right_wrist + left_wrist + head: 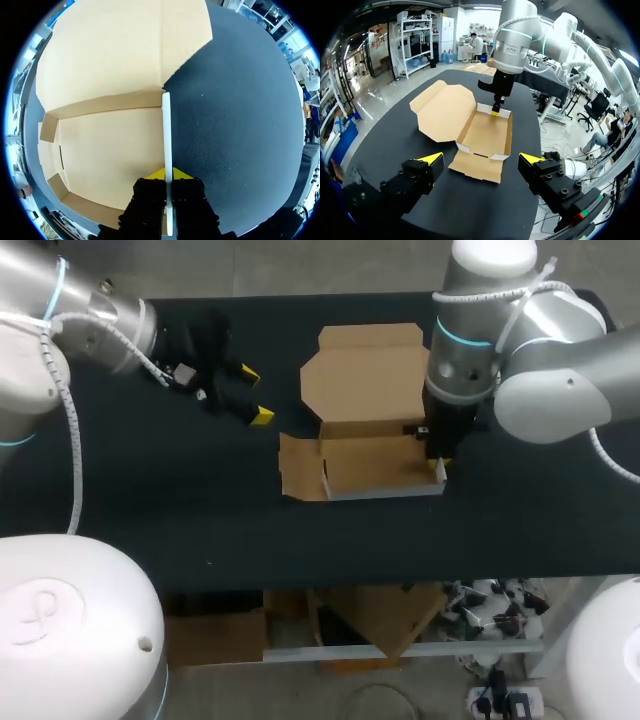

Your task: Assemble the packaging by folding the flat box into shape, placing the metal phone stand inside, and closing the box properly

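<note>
The box (370,465) sits on the counter (150,510) a little right of the middle, half formed. Its tray is open upward with the long axis running along the counter's length. The lid (365,375) lies flat toward the far edge, and one flap (298,472) lies flat at the tray's left end.

The move in hand turns on the tray's right end wall (166,130). It stands upright and runs straight out ahead of the right gripper (167,175), in line with the fingers. This gripper comes down from above with one yellow tip inside the tray and one outside, pressed together on the wall's top edge so that it pinches the thin board from both faces. The right arm is therefore already on the box.

The left gripper (255,394) hangs near the counter's far left part, well apart from the box. Its fingers are spread wide and hold nothing. From its wrist view the tray lies ahead of it, with the flat flap as the nearest part.

By my judgement the folding step is unfinished, since the left flap and the lid are both down. The left arm is the one placed to raise that flap. The metal phone stand shows in none of the views.
</note>
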{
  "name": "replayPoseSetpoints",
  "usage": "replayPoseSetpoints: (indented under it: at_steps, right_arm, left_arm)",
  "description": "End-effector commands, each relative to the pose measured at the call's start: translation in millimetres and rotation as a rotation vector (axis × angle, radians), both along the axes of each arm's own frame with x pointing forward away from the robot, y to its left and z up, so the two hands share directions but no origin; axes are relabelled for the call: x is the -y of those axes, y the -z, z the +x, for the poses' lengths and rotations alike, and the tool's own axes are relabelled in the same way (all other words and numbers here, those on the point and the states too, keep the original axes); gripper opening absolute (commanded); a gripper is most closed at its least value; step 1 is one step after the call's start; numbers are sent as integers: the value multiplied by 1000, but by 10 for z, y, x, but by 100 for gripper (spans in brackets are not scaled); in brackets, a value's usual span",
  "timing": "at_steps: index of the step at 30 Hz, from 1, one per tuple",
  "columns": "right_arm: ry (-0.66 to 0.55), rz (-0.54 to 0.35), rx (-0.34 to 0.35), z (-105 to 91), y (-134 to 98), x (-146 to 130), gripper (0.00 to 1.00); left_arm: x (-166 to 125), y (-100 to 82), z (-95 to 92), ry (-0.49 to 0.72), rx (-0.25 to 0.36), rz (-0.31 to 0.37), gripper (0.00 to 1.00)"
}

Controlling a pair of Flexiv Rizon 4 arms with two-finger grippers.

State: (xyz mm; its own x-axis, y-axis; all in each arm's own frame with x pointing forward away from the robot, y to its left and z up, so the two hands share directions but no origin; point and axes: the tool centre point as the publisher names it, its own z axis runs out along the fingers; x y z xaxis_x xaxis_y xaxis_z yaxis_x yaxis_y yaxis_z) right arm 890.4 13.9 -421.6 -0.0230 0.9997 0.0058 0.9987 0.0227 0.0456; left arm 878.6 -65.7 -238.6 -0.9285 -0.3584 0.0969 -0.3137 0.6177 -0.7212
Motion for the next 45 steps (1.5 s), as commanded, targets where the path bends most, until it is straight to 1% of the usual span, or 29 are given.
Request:
replayPoseSetpoints:
  at_steps: [1,2,3,5,11,13,14,15,17,18,20,22,25,26,27,28,39,40,41,42,43,44,45]
  right_arm:
    - [0,0,-2,-3,6,-8,0]
    - [0,0,-2,-3,6,-8,0]
    - [0,0,-2,-3,6,-8,0]
    - [0,0,-2,-3,6,-8,0]
    - [0,0,-2,-3,6,-8,0]
    - [0,0,-2,-3,6,-8,0]
    - [0,0,-2,-3,6,-8,0]
    - [0,0,-2,-3,6,-8,0]
    - [0,0,-2,-3,6,-8,0]
    - [0,0,-2,-3,6,-8,0]
    - [0,0,-2,-3,6,-8,0]
    - [0,0,-2,-3,6,-8,0]
    - [0,0,-2,-3,6,-8,0]
    - [0,0,-2,-3,6,-8,0]
    - [0,0,-2,-3,6,-8,0]
    - [0,0,-2,-3,6,-8,0]
    - [0,0,-2,-3,6,-8,0]
    - [0,0,-2,-3,6,-8,0]
    - [0,0,-2,-3,6,-8,0]
    - [0,0,-2,-3,6,-8,0]
    - [0,0,-2,-3,6,-8,0]
    - [0,0,-2,-3,6,-8,0]
    - [0,0,-2,-3,6,-8,0]
  left_arm:
    - [6,75,-152,-685,-197,190,100]
    - [-6,108,-160,-752,-226,199,100]
    - [-18,138,-166,-792,-234,200,100]
    - [-50,210,-175,-857,-313,176,100]
    - [-53,490,-150,-1022,-468,216,100]
    - [-40,547,-146,-1075,-496,231,100]
    - [-42,570,-140,-1091,-524,219,100]
    - [-38,597,-132,-1130,-530,227,100]
    - [-15,648,-123,-1150,-567,216,100]
    - [-5,667,-120,-1162,-575,215,100]
    - [22,725,-114,-1187,-612,199,100]
    - [30,751,-111,-1213,-629,192,100]
    - [19,795,-112,-1255,-681,152,100]
    - [5,800,-110,-1257,-690,143,100]
    - [-16,791,-101,-1226,-691,142,100]
    - [-56,751,-84,-1198,-658,144,100]
    - [-56,751,-84,-1198,-658,144,100]
    - [-51,765,-74,-1165,-645,155,100]
    - [-39,792,-75,-1146,-637,153,100]
    - [-24,822,-59,-1121,-654,160,100]
    - [-5,852,-50,-1072,-647,164,100]
    - [6,868,-51,-1064,-635,166,100]
    - [30,894,-41,-1017,-632,169,100]
